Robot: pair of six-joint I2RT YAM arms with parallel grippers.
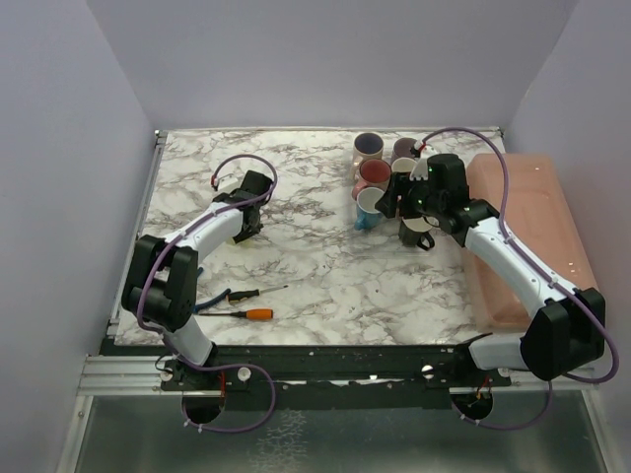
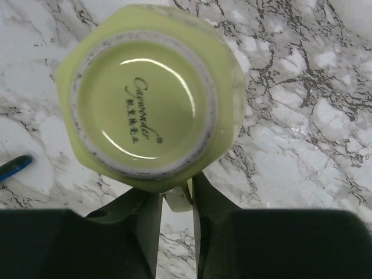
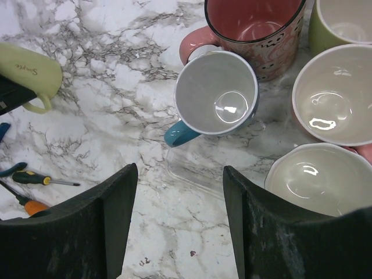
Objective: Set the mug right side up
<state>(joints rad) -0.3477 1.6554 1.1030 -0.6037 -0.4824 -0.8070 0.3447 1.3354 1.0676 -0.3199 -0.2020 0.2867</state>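
A pale green mug (image 2: pixel 145 93) fills the left wrist view with its base facing the camera. Its handle (image 2: pixel 177 200) lies between my left gripper's (image 2: pixel 176 197) fingers, which are closed on it. In the right wrist view the same mug (image 3: pixel 29 70) shows at the far left, tipped on its side with the handle down. From the top view the left gripper (image 1: pixel 246 222) is at the table's left middle and hides most of the mug. My right gripper (image 3: pixel 180 174) is open and empty, hovering over the cluster of mugs, close to a blue mug (image 3: pixel 216 93).
Several upright mugs cluster at the back right: a pink one (image 3: pixel 256 29), white ones (image 3: pixel 331 96) and a dark one (image 1: pixel 416 235). A pink tray (image 1: pixel 527 227) lies along the right edge. Two screwdrivers (image 1: pixel 258 313) lie near the front left.
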